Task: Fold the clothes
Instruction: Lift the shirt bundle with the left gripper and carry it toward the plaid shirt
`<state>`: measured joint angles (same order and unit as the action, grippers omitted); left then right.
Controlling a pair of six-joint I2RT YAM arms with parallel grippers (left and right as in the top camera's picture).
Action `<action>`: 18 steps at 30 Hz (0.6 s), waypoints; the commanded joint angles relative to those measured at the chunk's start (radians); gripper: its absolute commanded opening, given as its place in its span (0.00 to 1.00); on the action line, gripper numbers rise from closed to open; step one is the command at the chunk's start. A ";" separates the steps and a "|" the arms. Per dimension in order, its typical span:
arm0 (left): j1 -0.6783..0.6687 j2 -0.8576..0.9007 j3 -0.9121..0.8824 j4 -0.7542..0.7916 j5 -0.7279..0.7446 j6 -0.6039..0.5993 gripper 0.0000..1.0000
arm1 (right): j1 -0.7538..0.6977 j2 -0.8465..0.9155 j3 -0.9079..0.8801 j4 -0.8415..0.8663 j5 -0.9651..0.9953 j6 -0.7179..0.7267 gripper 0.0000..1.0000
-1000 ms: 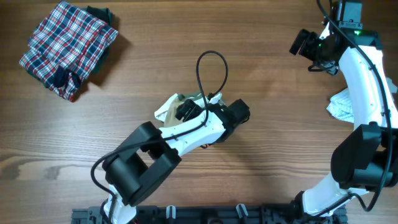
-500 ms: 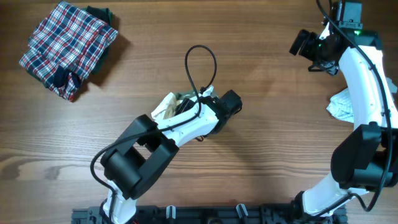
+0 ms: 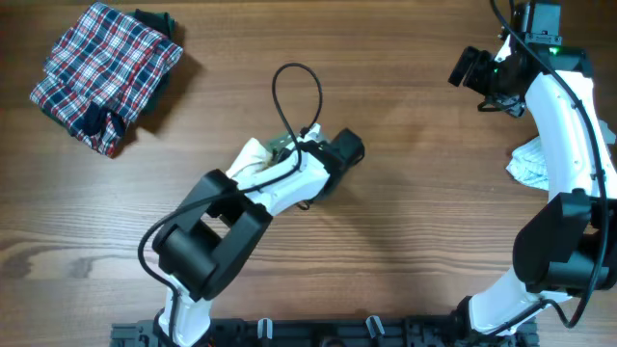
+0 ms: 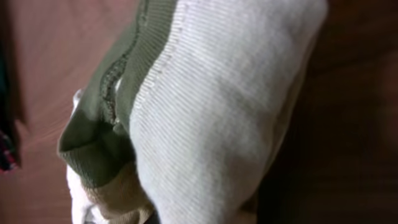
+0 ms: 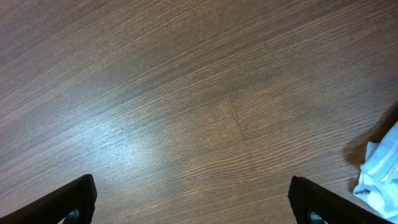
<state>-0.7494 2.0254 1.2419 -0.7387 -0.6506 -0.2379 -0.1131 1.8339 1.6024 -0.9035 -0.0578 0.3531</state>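
Note:
The cream-white top lies bunched at the table's middle, mostly under my left arm. My left gripper is down on it and shut on its cloth. The left wrist view is filled by the top, with its olive edge and a tan part at the bottom; the fingers are hidden by the fabric. A pale blue striped garment lies crumpled at the right edge, its corner beside my right gripper. That right gripper hangs open over bare wood at the far right.
A folded red, white and blue plaid garment sits at the far left corner on something dark green. A black cable loop rises above the left wrist. The wooden table runs across the whole view.
My left gripper has gone from open to shut on the cream-white top and has shifted left and slightly toward the far side. The right arm has not moved.

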 commanded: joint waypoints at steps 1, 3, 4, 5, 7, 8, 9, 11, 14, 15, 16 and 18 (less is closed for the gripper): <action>0.035 0.008 0.026 -0.001 -0.082 -0.005 0.04 | 0.000 -0.025 0.014 -0.001 0.017 -0.013 1.00; 0.049 -0.019 0.053 -0.002 -0.135 -0.005 0.04 | 0.000 -0.025 0.014 0.001 0.017 -0.013 1.00; 0.055 -0.034 0.064 -0.002 -0.166 -0.005 0.04 | 0.000 -0.025 0.014 0.002 0.017 -0.013 1.00; 0.061 -0.046 0.074 -0.002 -0.186 -0.005 0.04 | 0.000 -0.025 0.014 0.003 0.017 -0.013 1.00; 0.077 -0.074 0.100 -0.005 -0.222 -0.005 0.04 | 0.000 -0.025 0.014 0.004 0.017 -0.013 1.00; 0.087 -0.088 0.113 -0.005 -0.238 -0.005 0.04 | 0.000 -0.025 0.014 0.004 0.017 -0.014 1.00; 0.098 -0.102 0.126 -0.005 -0.251 -0.005 0.04 | 0.000 -0.025 0.014 0.004 0.017 -0.014 1.00; 0.133 -0.133 0.160 -0.005 -0.275 -0.002 0.04 | 0.000 -0.025 0.014 0.004 0.017 -0.017 1.00; 0.220 -0.163 0.193 -0.005 -0.286 -0.001 0.04 | 0.000 -0.025 0.014 0.003 0.017 -0.018 1.00; 0.236 -0.165 0.193 -0.005 -0.286 0.002 0.04 | 0.000 -0.025 0.014 0.003 0.017 -0.017 1.00; 0.255 -0.165 0.193 -0.005 -0.281 0.017 0.04 | 0.000 -0.025 0.014 0.004 0.017 -0.017 1.00; 0.288 -0.165 0.193 -0.002 -0.244 0.028 0.04 | 0.000 -0.025 0.014 0.006 0.016 -0.016 1.00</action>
<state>-0.5041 1.8835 1.4235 -0.7452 -0.8928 -0.2321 -0.1131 1.8339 1.6024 -0.9024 -0.0578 0.3523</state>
